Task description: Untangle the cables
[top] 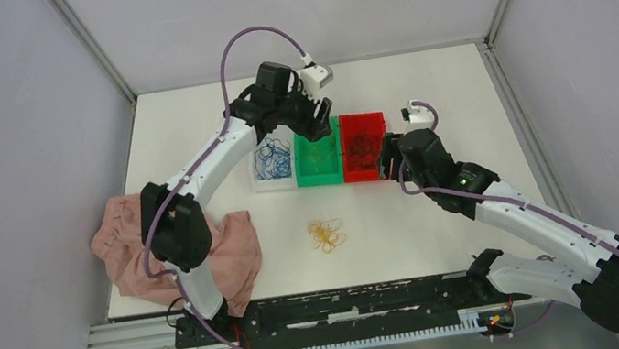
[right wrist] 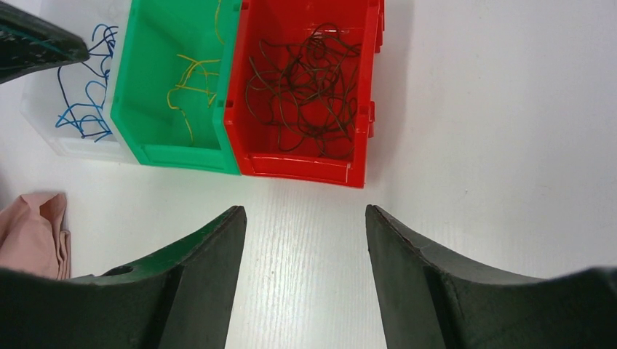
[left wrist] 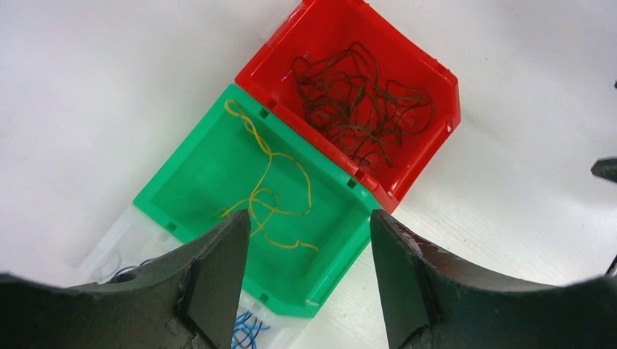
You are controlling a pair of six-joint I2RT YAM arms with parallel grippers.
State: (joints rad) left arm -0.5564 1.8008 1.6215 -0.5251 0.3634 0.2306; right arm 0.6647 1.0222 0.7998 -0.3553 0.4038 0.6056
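The left pincer (left wrist: 309, 222) is wide open and holds nothing. It hangs over the green bin (left wrist: 182, 182), and its fingers touch no cable. The right pincer (right wrist: 304, 214) is wide open too, with nothing in it. It hangs over the right edge of the red bin (right wrist: 305, 166).

The three bins stand side by side in a row, in the middle of the table toward its far edge. The blue cables (right wrist: 84, 94) lie in the clear bin (right wrist: 73, 149) on the left. A few yellow cables (left wrist: 265, 196) lie loose and curly in the green bin. The dark cables (left wrist: 356, 109) make a messy knot of loops in the red bin. A small heap of yellow-orange cables (top: 328, 235) lies on the table, nearer the front edge. A pink cloth (top: 127, 248) lies at the left edge.
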